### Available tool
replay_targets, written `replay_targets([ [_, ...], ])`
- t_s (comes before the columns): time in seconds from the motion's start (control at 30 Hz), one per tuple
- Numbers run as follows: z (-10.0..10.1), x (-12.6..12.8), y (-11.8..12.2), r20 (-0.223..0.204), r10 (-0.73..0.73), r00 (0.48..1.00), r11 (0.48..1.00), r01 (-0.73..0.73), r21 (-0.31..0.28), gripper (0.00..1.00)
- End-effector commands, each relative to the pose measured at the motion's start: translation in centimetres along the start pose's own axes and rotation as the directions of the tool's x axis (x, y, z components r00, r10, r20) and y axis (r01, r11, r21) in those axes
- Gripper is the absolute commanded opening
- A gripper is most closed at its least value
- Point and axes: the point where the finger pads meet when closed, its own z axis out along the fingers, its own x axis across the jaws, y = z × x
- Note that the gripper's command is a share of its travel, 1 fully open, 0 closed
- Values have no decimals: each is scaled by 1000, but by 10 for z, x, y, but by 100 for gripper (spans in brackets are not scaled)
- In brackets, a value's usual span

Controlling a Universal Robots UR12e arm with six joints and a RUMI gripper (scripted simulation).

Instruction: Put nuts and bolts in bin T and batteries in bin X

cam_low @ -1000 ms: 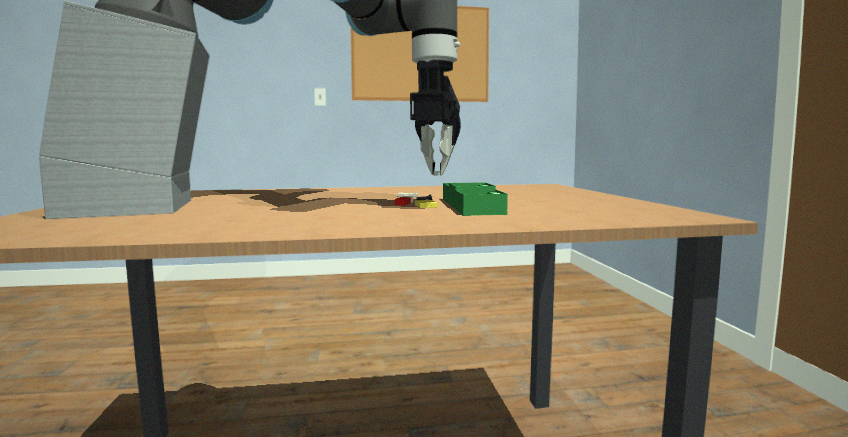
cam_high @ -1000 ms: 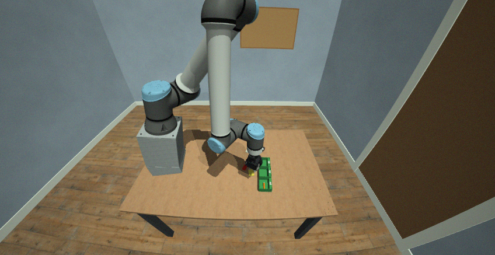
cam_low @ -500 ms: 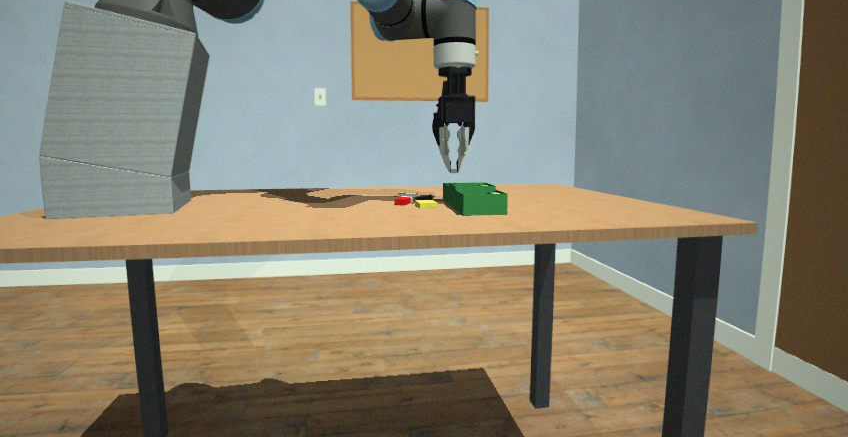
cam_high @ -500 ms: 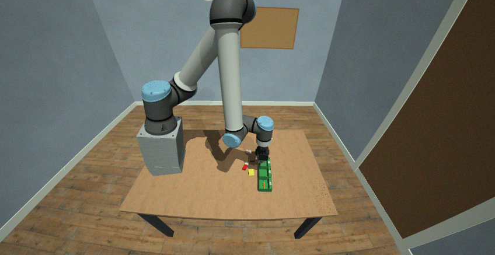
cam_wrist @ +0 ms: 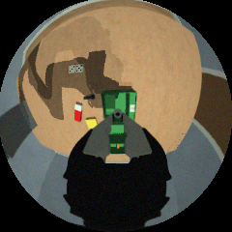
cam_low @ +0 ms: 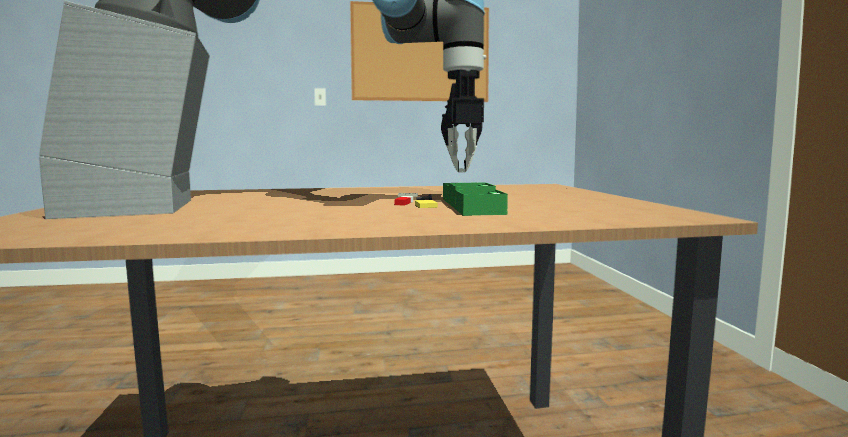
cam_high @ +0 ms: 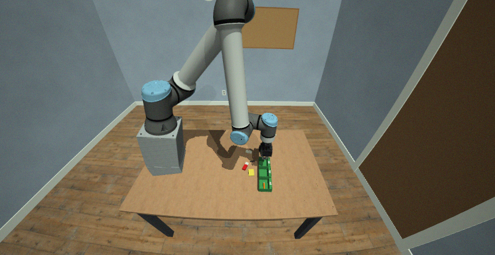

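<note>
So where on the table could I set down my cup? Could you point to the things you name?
In the top view, there seems to be room on the tabletop (cam_high: 208, 196) (cam_low: 297, 224) (cam_wrist: 161, 58) between the green bins (cam_high: 265, 190) (cam_low: 483, 204) (cam_wrist: 133, 98) and its right edge. It's crowded left of the bins, around the yellow block (cam_high: 251, 172) (cam_low: 426, 203) (cam_wrist: 91, 123), and above their far end, where the gripper (cam_high: 265, 157) (cam_low: 461, 169) (cam_wrist: 117, 113) hangs.

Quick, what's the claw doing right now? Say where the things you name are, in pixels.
The claw (cam_high: 265, 158) (cam_low: 462, 168) (cam_wrist: 117, 113) is closed on what looks like a small dark nut (cam_wrist: 115, 114).
</note>
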Motion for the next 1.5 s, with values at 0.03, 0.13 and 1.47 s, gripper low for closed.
replay_targets([
  [0.03, 0, 0, 1, -1, 0, 1000, 1000, 0, 0, 0],
  [0.13, 0, -1, 2, -1, 0, 1000, 1000, 0, 0, 0],
  [1.47, 51, -3, 5, -1, 0, 1000, 1000, 0, 0, 0],
])
